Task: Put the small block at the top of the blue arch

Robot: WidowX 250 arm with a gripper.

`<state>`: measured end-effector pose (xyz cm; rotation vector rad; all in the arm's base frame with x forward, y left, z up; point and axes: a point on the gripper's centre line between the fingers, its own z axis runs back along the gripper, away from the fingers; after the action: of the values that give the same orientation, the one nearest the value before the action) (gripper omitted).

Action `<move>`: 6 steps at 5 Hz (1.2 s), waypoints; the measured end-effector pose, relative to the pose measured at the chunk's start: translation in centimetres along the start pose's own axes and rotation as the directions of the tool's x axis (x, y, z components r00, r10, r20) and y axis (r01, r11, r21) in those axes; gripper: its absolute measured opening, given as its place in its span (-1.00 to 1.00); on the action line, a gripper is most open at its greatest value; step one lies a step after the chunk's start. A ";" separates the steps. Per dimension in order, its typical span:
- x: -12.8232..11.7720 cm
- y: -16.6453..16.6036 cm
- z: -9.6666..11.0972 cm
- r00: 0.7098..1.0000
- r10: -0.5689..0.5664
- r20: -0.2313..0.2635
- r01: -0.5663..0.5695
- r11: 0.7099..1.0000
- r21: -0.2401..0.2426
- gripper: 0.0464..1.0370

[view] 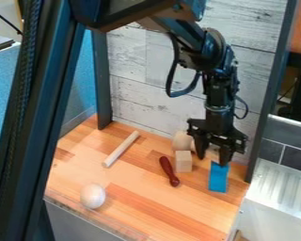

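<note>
Probably at grasping step, with claw (212, 160) quite open and seemingly empty. Next, need to align above block (183, 162), beside arch (217, 179).

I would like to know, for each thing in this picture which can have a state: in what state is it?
gripper, open, over the table
blue piece, on the table, nothing stacked on it
wooden block, upright on the table
wooden rod, lying flat, at a slant
dark red handle, lying on its side
white ball, resting on the table
</note>
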<state>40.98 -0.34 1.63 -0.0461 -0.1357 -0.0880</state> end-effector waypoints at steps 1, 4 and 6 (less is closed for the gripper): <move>-0.2 -0.1 -0.5 1.000 -0.001 0.008 0.001 1.000 0.001 0.27; -0.4 -0.4 -0.4 1.000 -0.014 0.011 0.015 0.999 -0.041 0.93; -2.2 5.2 5.6 0.992 0.085 -0.089 -0.080 0.995 0.056 0.93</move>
<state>38.58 5.28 6.62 0.0048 -0.0443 -0.0040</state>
